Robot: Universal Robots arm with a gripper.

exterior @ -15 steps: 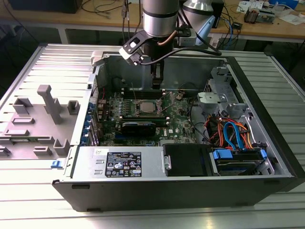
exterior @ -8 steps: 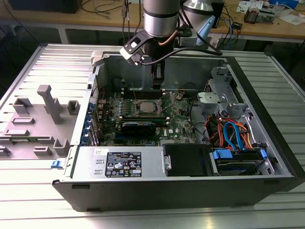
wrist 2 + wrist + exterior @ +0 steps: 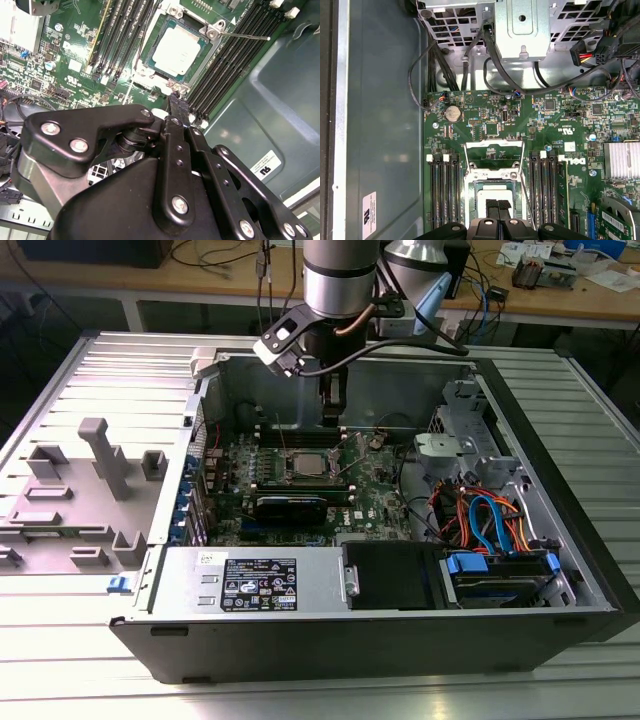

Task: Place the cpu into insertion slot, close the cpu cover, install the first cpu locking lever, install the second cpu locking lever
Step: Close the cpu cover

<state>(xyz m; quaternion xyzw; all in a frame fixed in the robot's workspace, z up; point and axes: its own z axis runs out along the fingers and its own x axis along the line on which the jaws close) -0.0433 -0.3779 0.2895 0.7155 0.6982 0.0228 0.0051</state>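
I held the tool [image 3: 176, 100], fingers pressed together and empty, just above the insertion slot [image 3: 145, 74], where the cpu [image 3: 177, 50] lay with the cpu cover [image 3: 209, 35] still open, I judged to push the free locking lever [image 3: 245, 36].

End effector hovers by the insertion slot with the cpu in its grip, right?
No. The cpu lies seated in the insertion slot, not in the grip; the second wrist view shows it. The end effector does hover beside that slot.

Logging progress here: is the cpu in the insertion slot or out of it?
In. In the second wrist view the cpu lies flat inside the insertion slot, with grey metal rim around it.
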